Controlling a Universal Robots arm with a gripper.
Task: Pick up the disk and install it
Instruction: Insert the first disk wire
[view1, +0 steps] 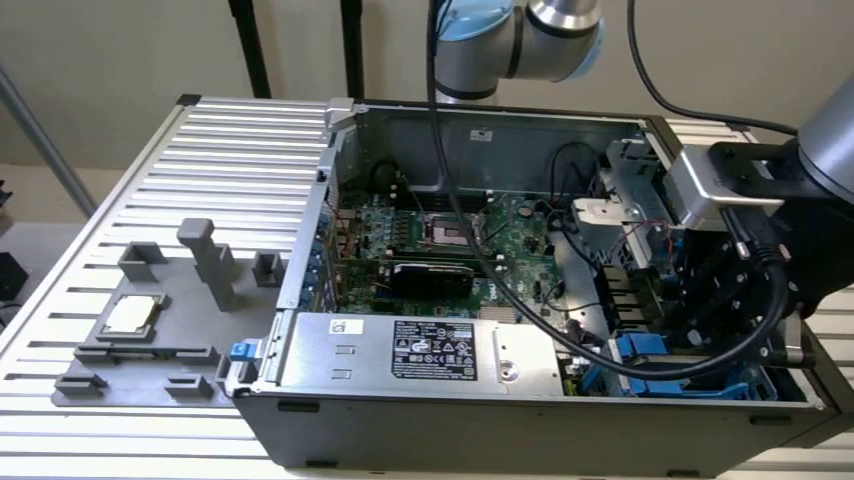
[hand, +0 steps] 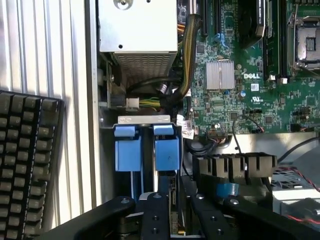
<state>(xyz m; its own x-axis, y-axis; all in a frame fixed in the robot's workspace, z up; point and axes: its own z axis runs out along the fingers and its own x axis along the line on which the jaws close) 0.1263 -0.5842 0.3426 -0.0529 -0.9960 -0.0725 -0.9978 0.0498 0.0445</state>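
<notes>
The disk's blue carrier stands on edge in the drive bay at the front corner of the open computer case, beside a second blue carrier. Its thin edge runs from the blue tab straight toward my gripper, which hangs directly over that slot. In the exterior view the black gripper is low over the bay at the case's right end, with blue carrier plastic showing just beneath it. How far the disk sits in the slot is hidden.
A large silver box with a black label fills the case front beside the bay. The green motherboard lies behind it, crossed by thick black cables. A grey fixture holding a small silver chip sits on the slatted table. A black keyboard lies outside the case.
</notes>
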